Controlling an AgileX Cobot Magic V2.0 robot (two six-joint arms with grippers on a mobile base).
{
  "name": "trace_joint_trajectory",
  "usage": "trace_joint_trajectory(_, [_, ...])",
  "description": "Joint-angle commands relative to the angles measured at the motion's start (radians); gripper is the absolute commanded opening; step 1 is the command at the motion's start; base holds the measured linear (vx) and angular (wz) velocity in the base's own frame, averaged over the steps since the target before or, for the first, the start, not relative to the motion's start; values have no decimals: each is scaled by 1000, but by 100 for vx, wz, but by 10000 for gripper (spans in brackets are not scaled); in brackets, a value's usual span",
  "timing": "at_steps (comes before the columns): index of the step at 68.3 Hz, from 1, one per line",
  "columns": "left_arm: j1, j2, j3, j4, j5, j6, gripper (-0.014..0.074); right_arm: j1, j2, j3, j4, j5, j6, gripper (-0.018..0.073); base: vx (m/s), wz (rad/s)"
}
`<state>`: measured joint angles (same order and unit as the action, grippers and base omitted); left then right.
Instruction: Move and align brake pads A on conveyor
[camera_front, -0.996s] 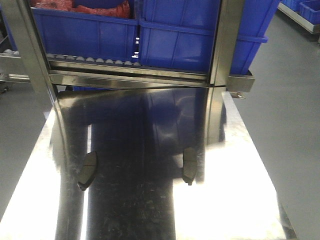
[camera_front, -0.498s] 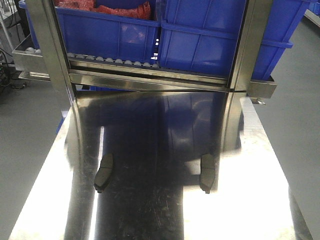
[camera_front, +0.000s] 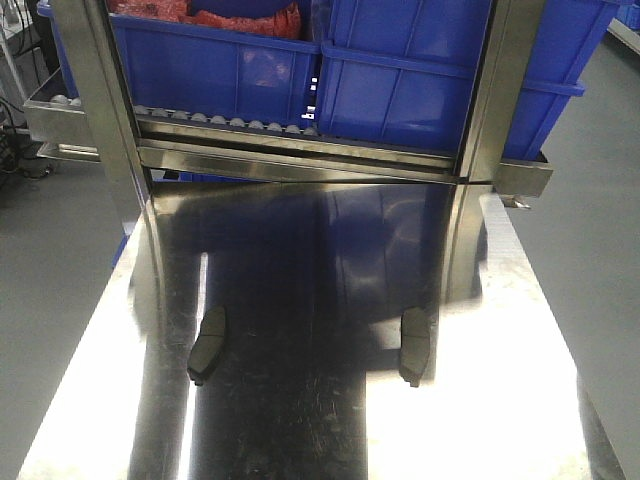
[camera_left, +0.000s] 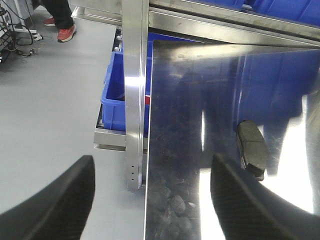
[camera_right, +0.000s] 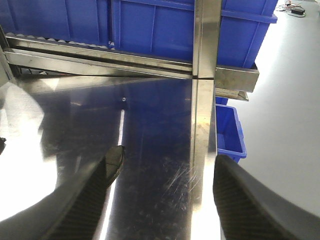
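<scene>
Two pads lie flat on the shiny table (camera_front: 300, 430), well apart. The left pad (camera_front: 207, 343) and the right pad (camera_front: 414, 344) both point away from the robot, about side by side. I see no other pads and no belt in any view. Blue bins (camera_front: 230, 70) sit on a rack behind the table.

The left gripper (camera_left: 152, 162) is spread wide and holds nothing. It hangs over the table's left edge, well short of a steel post (camera_left: 134, 100), and the left pad is off to its right. The right gripper (camera_right: 170, 157) is spread wide too, and it is empty.

I think a few things could go wrong:

- **Sliding:** The pads are thin and the table looks slick. A finger could push a pad along and not pick it up, or spin it crooked.
- **Bumping:** If the left gripper goes down where it is now, a finger could hit the table edge.
- **Mix-ups:** The table shows dark shapes like a mirror, so a pad could be mixed up with one of them.
- **Dropping:** A pad pinched by one end could tip and drop on the way to the belt.
</scene>
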<state>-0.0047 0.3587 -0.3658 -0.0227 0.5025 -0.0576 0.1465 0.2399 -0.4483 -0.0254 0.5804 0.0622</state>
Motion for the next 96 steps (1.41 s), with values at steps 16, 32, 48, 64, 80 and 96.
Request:
trace_joint_trajectory(16, [-5,11,-27,-7,-87,-5,461,-6,9,-26,-7,-69,-8,454,0,0])
trace_joint_trajectory(32, [-5,11,-27,-8,-82,-6,461,-6,9,-26,-7,-69,-8,454,0,0])
trace_joint_trajectory(48, [-5,36,-84,16,-62,-2,461,-6,9,-26,-7,-69,-8,454,0,0])
trace_joint_trajectory(64, [-5,294,-327,23,159,-2,461,-6,9,-26,-7,-69,-8,454,0,0])
trace_joint_trajectory(80, [-5,605,-494,23,361,6,461,-6,9,-26,-7,-69,-8,454,0,0])
trace_joint_trajectory(96, [-5,799,-569,-115,346,102,461,-6,9,-26,-7,-69,-8,454,0,0])
